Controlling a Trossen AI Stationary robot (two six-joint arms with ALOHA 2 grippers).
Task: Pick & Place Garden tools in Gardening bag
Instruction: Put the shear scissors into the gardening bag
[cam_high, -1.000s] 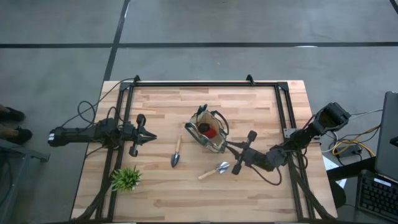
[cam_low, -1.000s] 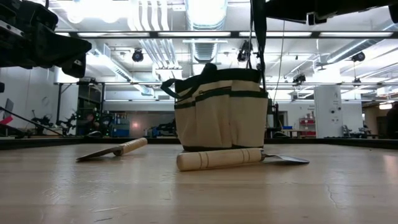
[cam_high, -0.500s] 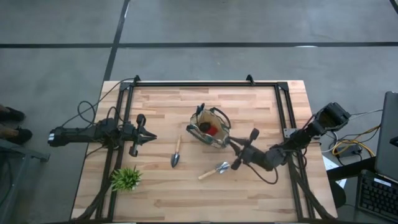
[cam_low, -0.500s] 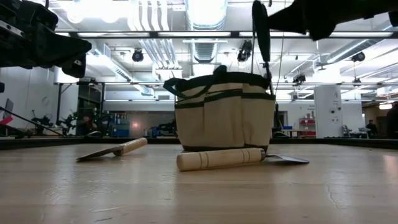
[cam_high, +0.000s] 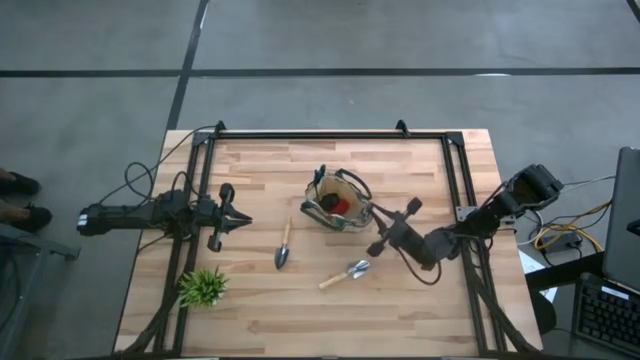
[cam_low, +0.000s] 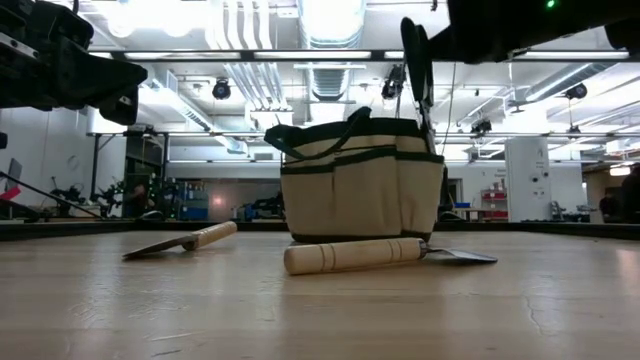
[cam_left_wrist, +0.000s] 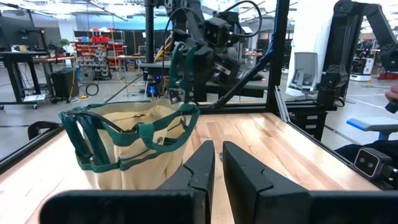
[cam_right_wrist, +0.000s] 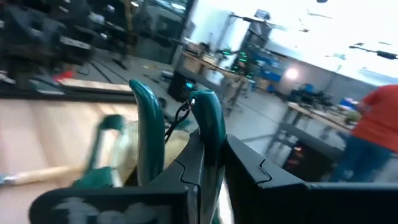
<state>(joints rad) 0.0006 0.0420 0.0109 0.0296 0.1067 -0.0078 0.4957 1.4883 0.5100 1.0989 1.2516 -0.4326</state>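
The gardening bag (cam_high: 338, 203) stands upright near the middle of the table (cam_high: 420, 290), a tan canvas tote with dark green trim, outer pockets and looping green handles. Seen from above, a red item (cam_high: 341, 208) with dark parts lies inside its open mouth. The right gripper (cam_high: 378, 232) hangs just right of the bag, its fingers pinching a pair of green-handled pruning shears (cam_right_wrist: 186, 134) that stand tall at the bag's right rim in the low view. The left gripper (cam_high: 240, 221) waits well to the left of the bag, its fingers pressed almost together on nothing.

Two wooden-handled trowels lie flat on the boards: one trowel (cam_high: 284, 246) left of the bag and nearer, the second trowel (cam_high: 345, 273) in front of the bag, below and left of the right gripper in the overhead view. A small leafy plant (cam_high: 204, 287) sits at the near left corner.

The table is pale butcher-block wood inside a black frame. Beyond it is a workshop with bright ceiling lights, benches and shelving; a person in an orange top (cam_right_wrist: 372, 127) stands in the background.
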